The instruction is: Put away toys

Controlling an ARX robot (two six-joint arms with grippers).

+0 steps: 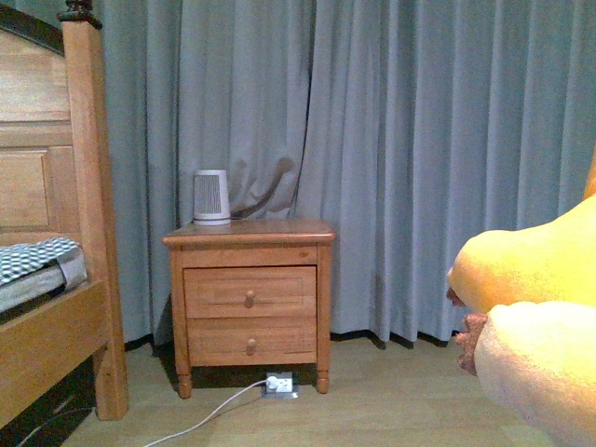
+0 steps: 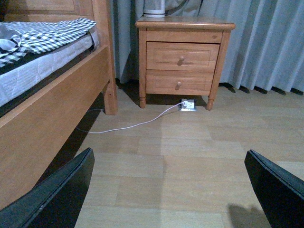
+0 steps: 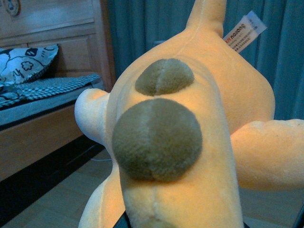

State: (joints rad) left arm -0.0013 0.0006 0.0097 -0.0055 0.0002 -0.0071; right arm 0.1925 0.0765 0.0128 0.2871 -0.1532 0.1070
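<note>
- Bedroom with a wooden floor (image 2: 190,166), grey-blue curtains (image 1: 419,140), a wooden bed (image 1: 88,186) on the left and a bedside table (image 1: 250,244) standing against the curtains.
- The plush toy (image 1: 540,279), soft and orange-yellow, filled the right edge of the front view, close to the camera and well apart from the bedside table.
- In the right wrist view the toy took up nearly the whole picture, showing two round brown patches (image 3: 156,138) and a white sewn-in label (image 3: 242,32).
- The right gripper's own fingers were hidden behind the plush, so whether they were clamped on it could not be told. The toy sat so close to that wrist camera that it was probably being carried.
- The left gripper (image 2: 168,154) hung over bare floor, its two black fingers (image 2: 57,194) spread wide with nothing between them.
- Step in hand, as a judgement: carrying the toy toward a storage place, with the putting down not yet done.
- The next move would call for choosing a destination. The free left arm could pull a drawer by its knob if the table were the target, though so bulky a toy might not fit.
- Containers: the upper drawer (image 1: 250,291) and lower drawer (image 1: 250,340) were both closed, so their contents were hidden. No box or basket was in view.
- A small white slatted appliance (image 1: 211,197) stood on the tabletop.
- A power strip (image 1: 279,384) and its white cable (image 1: 200,419) lay on the floor at the table's foot.
</note>
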